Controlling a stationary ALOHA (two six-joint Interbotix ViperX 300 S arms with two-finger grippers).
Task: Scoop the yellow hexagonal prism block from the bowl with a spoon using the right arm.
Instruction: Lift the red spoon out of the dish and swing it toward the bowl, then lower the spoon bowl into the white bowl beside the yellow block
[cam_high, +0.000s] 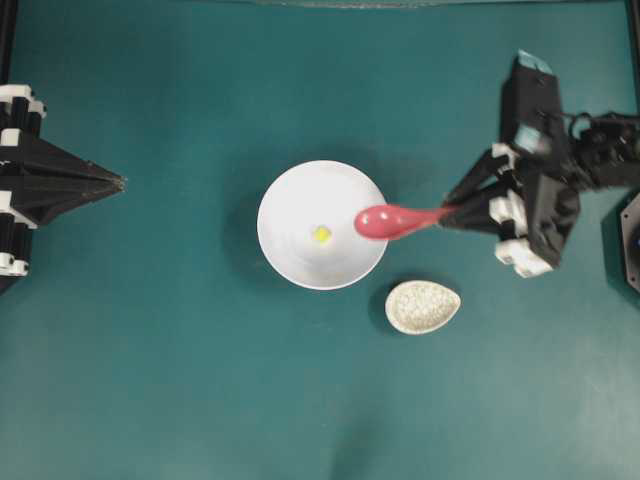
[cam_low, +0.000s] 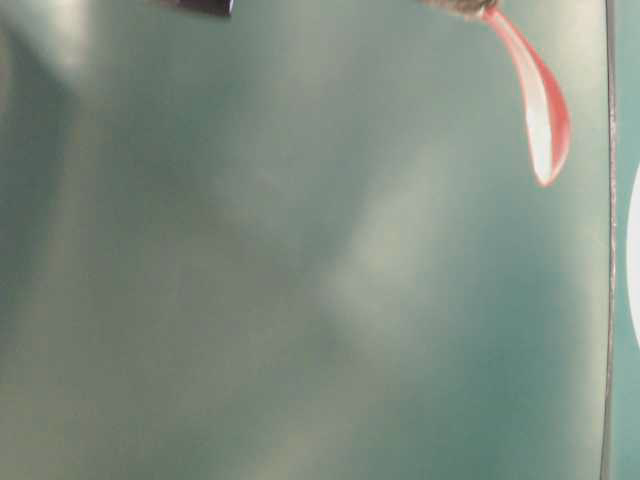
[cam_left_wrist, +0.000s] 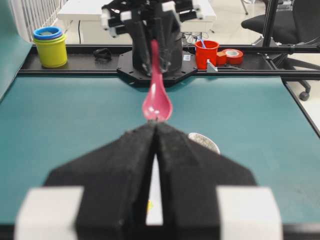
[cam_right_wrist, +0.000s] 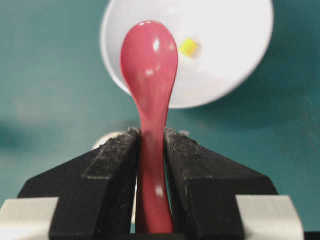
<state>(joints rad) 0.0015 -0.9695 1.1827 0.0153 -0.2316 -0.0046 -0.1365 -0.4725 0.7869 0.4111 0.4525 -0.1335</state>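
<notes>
We start at our right hand (cam_right_wrist: 150, 150), whose two padded fingers pinch the handle of the spoon (cam_right_wrist: 149, 65) between them. In the wrist view the handle runs straight out from the hand and the scoop is held ahead of the fingertips, so the spoon's long axis continues the line of the hand.

From above, the spoon points from the right hand toward the middle of the counter (cam_high: 150, 380), its scoop hanging over the right-hand rim of the bowl (cam_high: 290, 200). We cannot tell from these views how high the scoop rides above the rim, though it looks clear of it.

Beyond the scoop, further along roughly the same line, the yellow block (cam_high: 321, 234) sits on the bowl's floor near its centre. In the wrist view it shows just past the scoop's tip and a little to its right. So, in our judgement, the coming move turns on this: the block lies ahead of the scoop, slightly off its axis, and lower, so the scoop must dip and push forward along its own length.

The small speckled dish (cam_high: 422, 306) rests on the counter just beside the bowl, under no part of the spoon.

Farthest off, our left hand (cam_high: 112, 182) waits well apart at the counter's other side, fingers pressed together, holding nothing. The right hand is much nearer to the block.
</notes>
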